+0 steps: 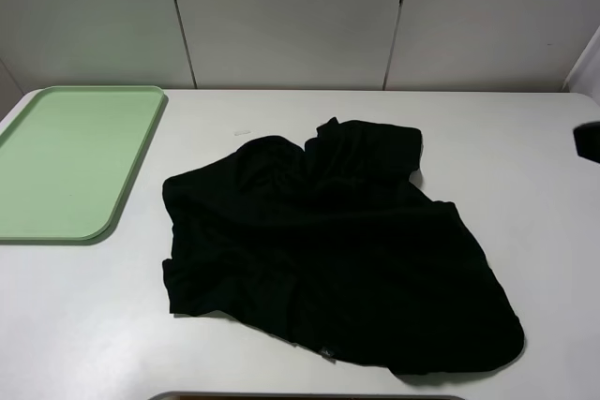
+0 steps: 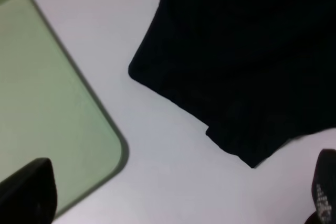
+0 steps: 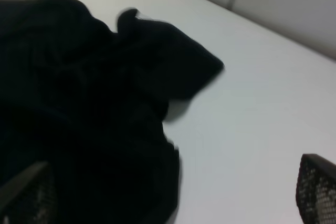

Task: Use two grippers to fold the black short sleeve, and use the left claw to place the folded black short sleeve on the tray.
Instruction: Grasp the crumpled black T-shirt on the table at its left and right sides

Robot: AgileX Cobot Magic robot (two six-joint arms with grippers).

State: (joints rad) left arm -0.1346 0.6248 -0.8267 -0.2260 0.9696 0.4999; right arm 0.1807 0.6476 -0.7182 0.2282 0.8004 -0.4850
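the black short sleeve [image 1: 328, 250] is spread crumpled and unfolded across the middle of the white table [image 1: 525, 138], reaching toward the near right in the high view. a lump of cloth is bunched at its far side (whether sleeve or collar cannot be told, the fabric being too dark). no fold is seen in it, so the task is judged to be at its very start.

the tray [image 1: 66, 161] is set flat at the far left of the table, apart from the shirt, with a strip of bare surface between them. nothing is carried on it. it is judged to be placed on that side so that it can be reached by the left claw alone.

the left claw [image 2: 176, 198] is held above the table, over the gap between the tray's corner and the shirt's edge. its jaws are spread wide and nothing is gripped. the right gripper [image 3: 170, 198] is held over the shirt's other side, equally wide and empty, with one finger above cloth and the other above bare table. in the high view only a dark scrap [image 1: 589, 142] at the right edge is shown, taken to be part of the right arm.

the surface is smooth and matte white. behind it, pale grey wall panels [image 1: 281, 16] are divided by dark seams.
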